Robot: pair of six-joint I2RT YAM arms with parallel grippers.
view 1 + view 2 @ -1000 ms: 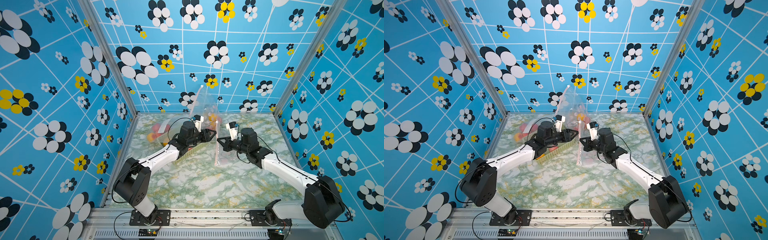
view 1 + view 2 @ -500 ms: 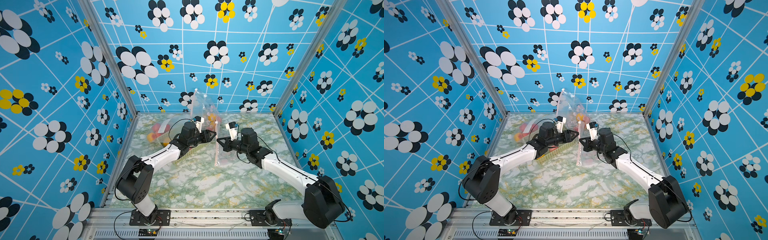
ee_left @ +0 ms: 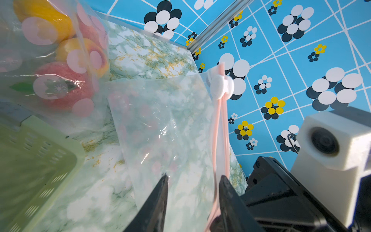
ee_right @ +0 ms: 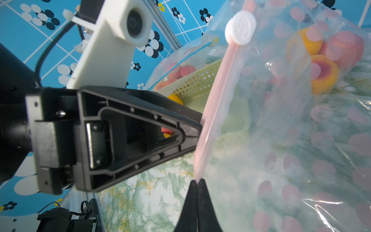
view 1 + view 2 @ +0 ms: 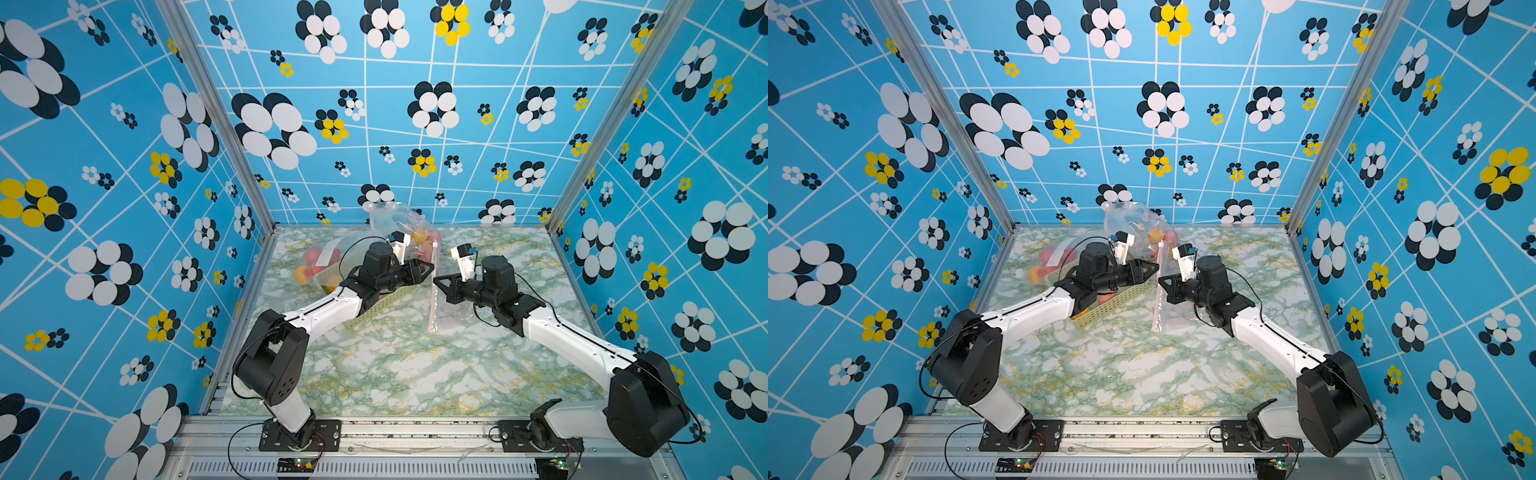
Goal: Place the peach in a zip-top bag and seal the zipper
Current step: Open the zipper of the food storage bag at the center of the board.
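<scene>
Marble table (image 5: pixel 395 374), blue flower walls. We have the right gripper (image 4: pixel 197 183) pinched tight on the pink zipper (image 4: pixel 216 100). The left gripper (image 3: pixel 193 176) has its jaws apart, astride the same strip farther along. The zipper's long axis runs from our right pinch, past the left jaws, to the slider (image 3: pixel 220 86) at the far end, so left is nearer. We judge the pink blob low in the bag (image 3: pixel 164 124) to be the peach (image 5: pixel 452 319).

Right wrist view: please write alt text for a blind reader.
The right gripper pinches the pink zipper edge of a zip-top bag, white slider at its far end. The left gripper is at the same edge; behind, bagged peaches and a green basket.
</scene>
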